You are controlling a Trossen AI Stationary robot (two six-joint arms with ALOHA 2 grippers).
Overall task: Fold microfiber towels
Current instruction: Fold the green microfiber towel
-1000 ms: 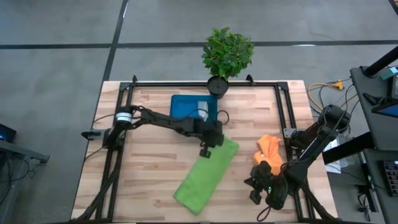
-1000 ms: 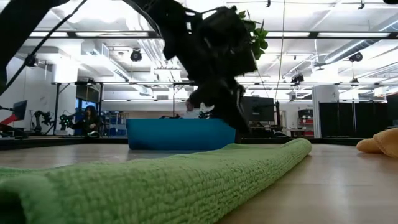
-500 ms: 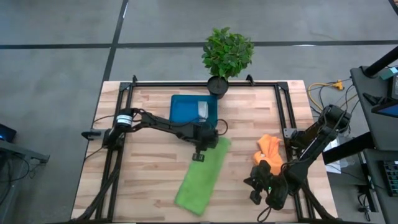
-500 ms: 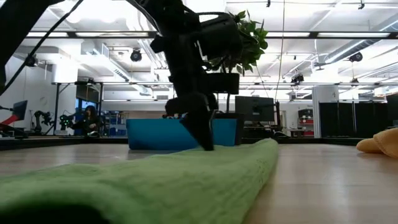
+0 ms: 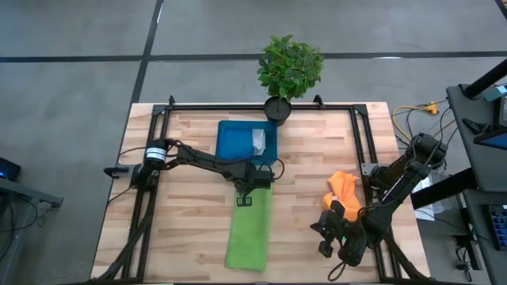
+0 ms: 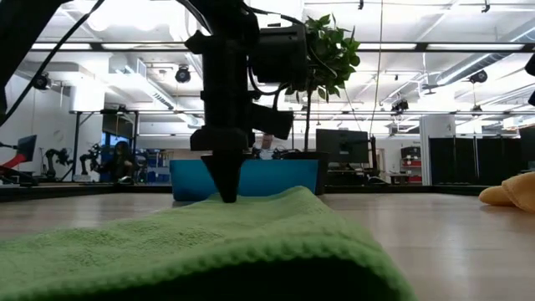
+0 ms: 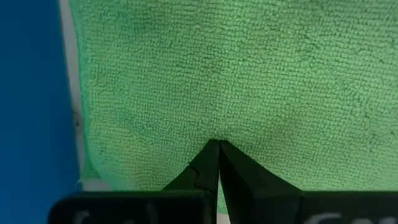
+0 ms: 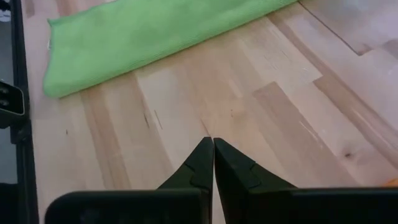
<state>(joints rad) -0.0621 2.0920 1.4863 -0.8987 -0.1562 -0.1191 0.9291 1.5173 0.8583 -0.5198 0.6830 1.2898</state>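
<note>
Lime green microfiber towel (image 5: 248,235), folded into a long strip, flat on wooden table (image 5: 182,229) directly under left gripper (image 5: 244,198). Fingers pressed together, tips pushing down on towel's far end; nothing pinched. Arm stretched across, wrist vertical. Right gripper (image 5: 329,237) clenched, empty, beside crumpled orange microfiber towel (image 5: 344,190).

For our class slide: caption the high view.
Left gripper pressing shut on the green towel; right gripper waits.
</note>
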